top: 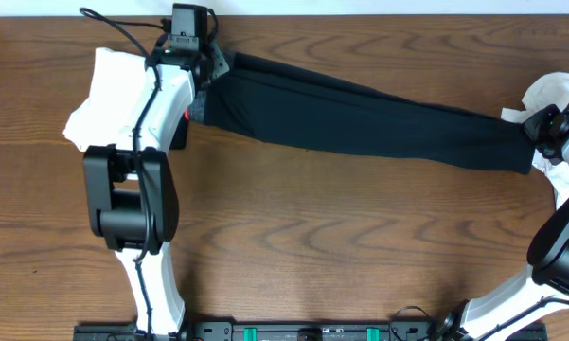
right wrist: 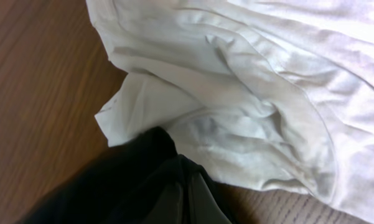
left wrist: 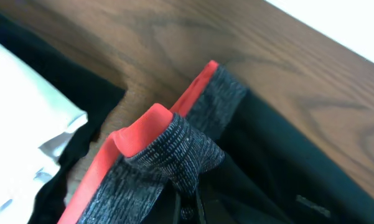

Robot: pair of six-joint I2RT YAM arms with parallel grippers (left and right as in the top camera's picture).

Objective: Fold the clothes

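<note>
Left claw is clamped on the black pants at the waistband. The fingers are buried under fabric in the left wrist view, but the grey heathered band is bunched into a raised fold right at the claw, with the red lining turned outward along its edge. Right claw grips the opposite end of the same pants. In the right wrist view the black fabric is gathered up at the claw, the fingers are mostly covered, and I can't make out the jaw gap itself. The pants run as one long band across the table between the two claws, with the waistband end at the left claw and the leg end at the right claw. They look pulled fairly straight, narrowing toward the right claw. A crumpled white garment lies just beside the left claw on its outer side, partly under the left arm, and its edge shows at the left of the left wrist view. A second white garment sits directly ahead of the right claw, wrinkled and loosely heaped. The black end held in that claw touches or overlaps its near edge; I can't tell which from the right wrist view. Bare wood shows on the near side of the pants between the arms.
</note>
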